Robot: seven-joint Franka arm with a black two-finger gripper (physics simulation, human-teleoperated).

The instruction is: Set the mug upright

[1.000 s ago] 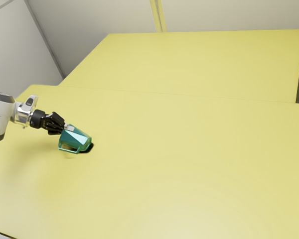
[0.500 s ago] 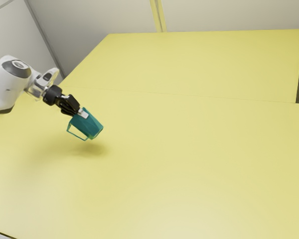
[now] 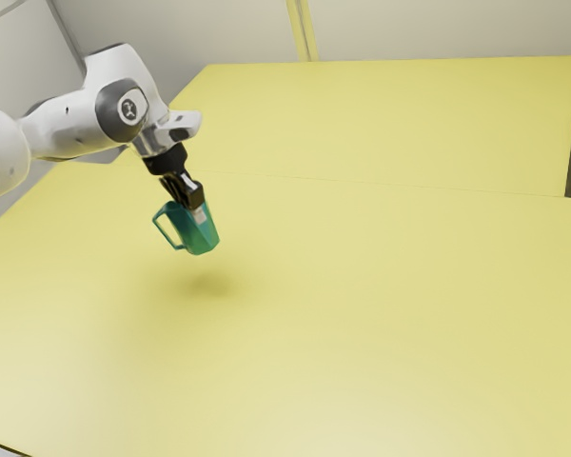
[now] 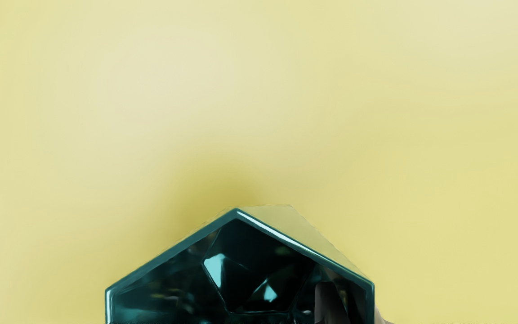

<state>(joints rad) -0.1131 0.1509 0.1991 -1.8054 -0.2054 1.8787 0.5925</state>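
Above the table, the teal mug [image 3: 198, 230] hangs from my gripper [image 3: 198, 205], which is shut on its wall near the rim. The mug leans slightly, its base lower and toward the exterior view's right, and its handle faces the exterior view's left. Its shadow lies apart from it on the table. In the wrist view I look into the opening of the mug [image 4: 236, 252], with one dark finger [image 4: 329, 303] inside the wall and a bit of the other just outside it.
The yellow table [image 3: 362, 314] extends widely around the mug, with a second yellow surface [image 3: 390, 119] behind it. Grey walls stand at the back, and a table edge shows at the exterior view's lower left.
My gripper has lifted the mug off the table and carried it toward the exterior view's right. Hand and mug have turned from a strong tilt to a steeper, nearly upright pose.
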